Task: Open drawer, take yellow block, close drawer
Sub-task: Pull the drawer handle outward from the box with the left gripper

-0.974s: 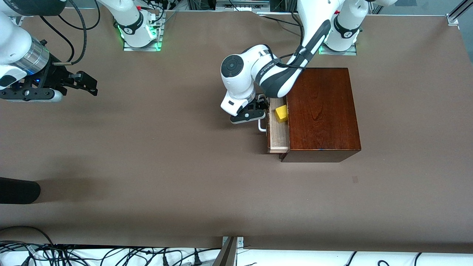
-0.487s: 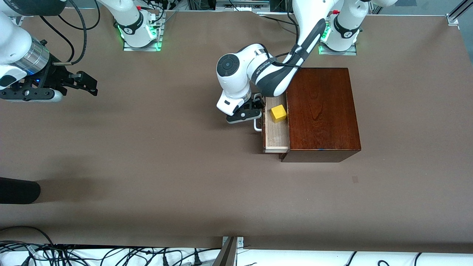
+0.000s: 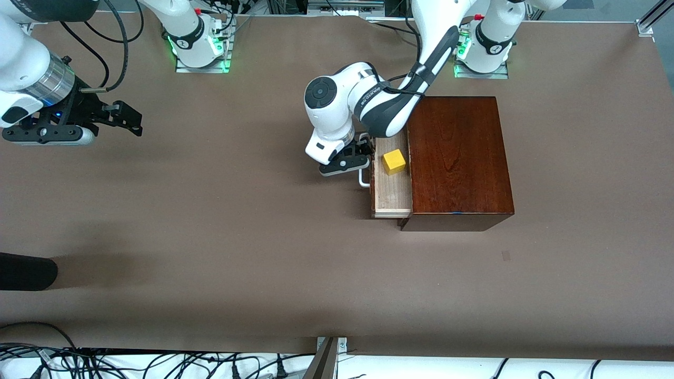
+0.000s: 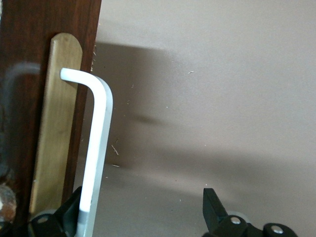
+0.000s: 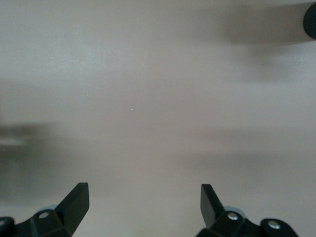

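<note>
2 spread grippers: left (image 3: 363, 167) hooks handle (image 3: 363, 179) (maybe touching), right (image 3: 113, 120) waits.

I see the brown table cover (image 3: 221, 221) filling most of the frame. Tangled black cables (image 3: 131, 363) run along the bottom edge over a white strip. A dark rounded object (image 3: 26, 271) pokes in at the lower left edge. A metal bracket (image 3: 329, 358) sits at bottom center.

My front camera looks down from high across the table (image 3: 210, 237). The left wrist camera sits close on the drawer (image 3: 390, 184) handle (image 4: 96, 148), shared with front; right wrist faces bare tabletop.
</note>
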